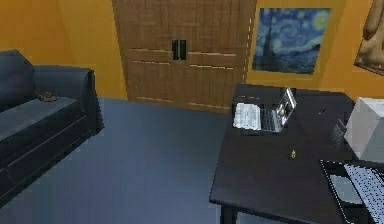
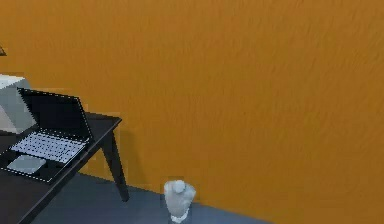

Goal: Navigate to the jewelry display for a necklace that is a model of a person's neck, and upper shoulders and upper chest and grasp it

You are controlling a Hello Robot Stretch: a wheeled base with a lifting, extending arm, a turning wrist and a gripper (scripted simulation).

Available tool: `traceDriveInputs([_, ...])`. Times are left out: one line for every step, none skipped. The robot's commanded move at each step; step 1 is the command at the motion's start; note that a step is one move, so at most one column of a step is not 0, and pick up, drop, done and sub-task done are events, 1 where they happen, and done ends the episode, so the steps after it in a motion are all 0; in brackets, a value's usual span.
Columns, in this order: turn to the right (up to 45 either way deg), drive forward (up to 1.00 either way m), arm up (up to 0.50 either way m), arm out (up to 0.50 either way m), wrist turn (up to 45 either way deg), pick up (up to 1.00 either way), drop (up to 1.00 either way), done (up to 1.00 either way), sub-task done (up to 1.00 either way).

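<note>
In the forward view, a dark blue-grey cushioned sofa (image 1: 40,110) sits at the left. Brown wooden double doors (image 1: 180,50) with 2 dark handles stand in the orange wall (image 1: 90,40). A framed blue swirling night-sky painting (image 1: 290,40) hangs right of them. Below it, a dark rectangular desk (image 1: 290,170) carries an open silver laptop (image 1: 265,113) and a pale grey box (image 1: 366,130).

In the arm side view, an open black laptop (image 2: 50,135) rests on the desk at the left. A small pale necklace display (image 2: 179,200) stands on the blue floor (image 2: 100,205) near the desk leg.

The state of the gripper cannot be told.
</note>
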Motion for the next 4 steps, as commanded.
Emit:
traceDriveInputs([0.0,0.0,0.0,0.44,0.0,0.0,0.0,0.0,0.0])
traceDriveInputs([0.0,0.0,0.0,0.0,45.0,0.0,0.0,0.0,0.0])
traceDriveInputs([0.0,0.0,0.0,0.0,45.0,0.0,0.0,0.0,0.0])
traceDriveInputs([0.0,0.0,0.0,0.0,45.0,0.0,0.0,0.0,0.0])
